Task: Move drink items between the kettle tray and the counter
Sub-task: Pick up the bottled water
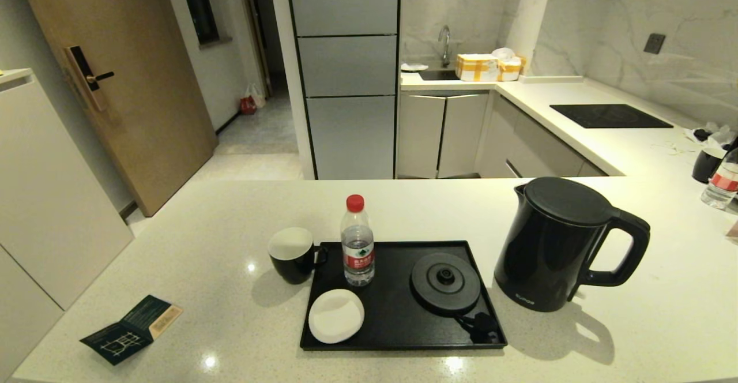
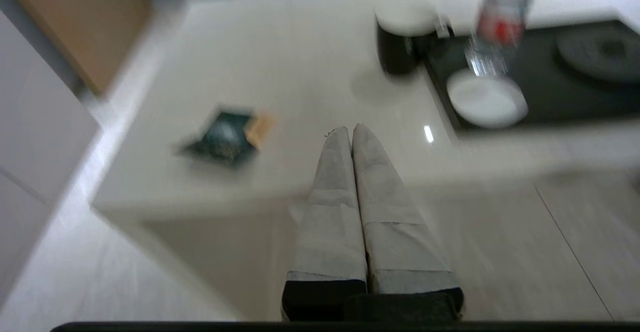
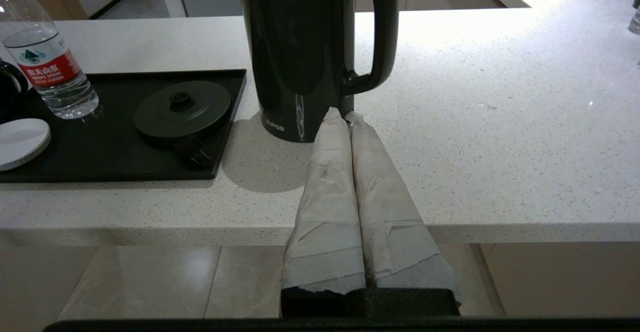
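Observation:
The black kettle stands on the counter just right of the kettle tray. On the tray stand the red-capped bottle and the round kettle base. The black mug sits on the counter against the tray's left rim. Neither arm shows in the head view. My left gripper is shut and empty, hanging off the counter's front edge, short of the mug and tray. My right gripper is shut and empty, near the counter's front edge, pointing at the kettle.
A white round coaster lies on the tray's front left corner. A dark folded leaflet lies on the counter at front left. At far right stand a second mug and bottle. A black hob is set in the side counter.

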### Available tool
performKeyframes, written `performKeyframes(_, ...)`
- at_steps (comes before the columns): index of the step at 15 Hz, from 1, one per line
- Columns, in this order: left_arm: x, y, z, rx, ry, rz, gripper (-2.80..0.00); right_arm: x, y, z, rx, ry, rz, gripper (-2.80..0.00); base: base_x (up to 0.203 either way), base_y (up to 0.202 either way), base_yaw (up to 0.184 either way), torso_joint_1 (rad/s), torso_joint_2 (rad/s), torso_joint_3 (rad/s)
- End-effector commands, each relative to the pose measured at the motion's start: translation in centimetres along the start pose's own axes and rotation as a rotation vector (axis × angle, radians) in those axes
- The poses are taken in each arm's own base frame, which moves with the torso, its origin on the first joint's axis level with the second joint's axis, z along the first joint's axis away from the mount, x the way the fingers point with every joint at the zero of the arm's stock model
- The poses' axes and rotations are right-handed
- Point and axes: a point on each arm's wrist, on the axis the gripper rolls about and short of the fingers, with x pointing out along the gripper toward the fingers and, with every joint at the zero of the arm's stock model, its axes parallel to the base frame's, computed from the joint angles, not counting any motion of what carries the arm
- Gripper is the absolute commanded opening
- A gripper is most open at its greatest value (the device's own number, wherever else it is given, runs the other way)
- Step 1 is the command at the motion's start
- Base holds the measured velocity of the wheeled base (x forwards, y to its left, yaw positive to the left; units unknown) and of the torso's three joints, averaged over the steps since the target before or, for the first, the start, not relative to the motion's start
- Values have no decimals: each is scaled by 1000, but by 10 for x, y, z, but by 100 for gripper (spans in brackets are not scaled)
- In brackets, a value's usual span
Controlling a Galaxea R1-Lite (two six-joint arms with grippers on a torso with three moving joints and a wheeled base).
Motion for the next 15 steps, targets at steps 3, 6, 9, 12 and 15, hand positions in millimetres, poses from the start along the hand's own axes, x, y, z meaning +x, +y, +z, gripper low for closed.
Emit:
performKeyframes(3,37,-1,-35,23,-178,28,-280,0,0,0,-1,3,1,-280,0,0,0,0,0,0)
performKeyframes(6,42,-2,-50,11,-98,22,-280,0,0,0,-1,3,1,-280,0,0,0,0,0,0)
performKeyframes(9,42,-2,-47,64,-127,26,-280,0,0,0,-1,3,2,-280,0,0,0,0,0,0)
performKeyframes(12,38,-1,-37,26,-132,38,-280,0,0,0,-1,3,1,-280,0,0,0,0,0,0)
performKeyframes(15,34,1,-5,-59,-42,22,-280,0,0,0,-1,3,1,-280,0,0,0,0,0,0)
